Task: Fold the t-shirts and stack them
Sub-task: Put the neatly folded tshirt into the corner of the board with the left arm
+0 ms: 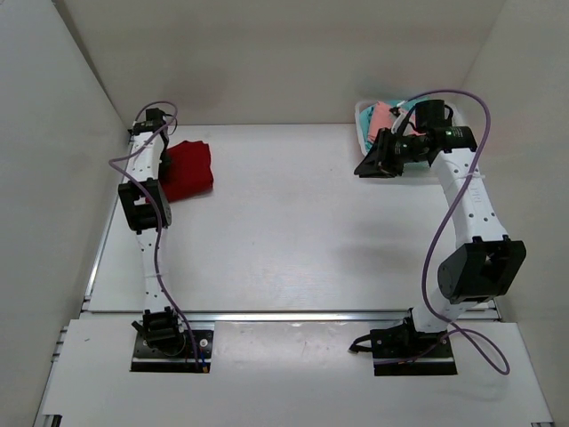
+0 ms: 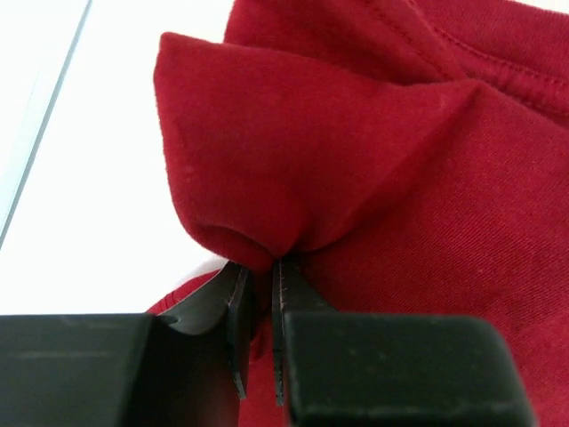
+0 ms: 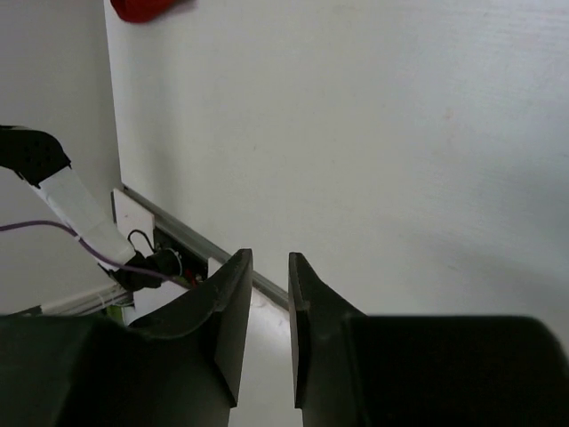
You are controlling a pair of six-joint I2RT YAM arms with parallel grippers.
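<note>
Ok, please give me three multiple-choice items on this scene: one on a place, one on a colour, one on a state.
1. Where does the dark red t-shirt lie on the table?
A. far left
B. middle
C. near right corner

2. Which cloth colours show in the white basket?
A. red and teal
B. blue and yellow
C. pink and teal

3. What is the left end effector doing?
A. hanging open
B. pinching a fold of the dark red t-shirt
C. holding the basket

Answers: 1 A, the top view shows it at the far left. 2 C, pink cloth and teal cloth lie in the basket. 3 B, the left wrist view shows red cloth clamped between its fingers.
</note>
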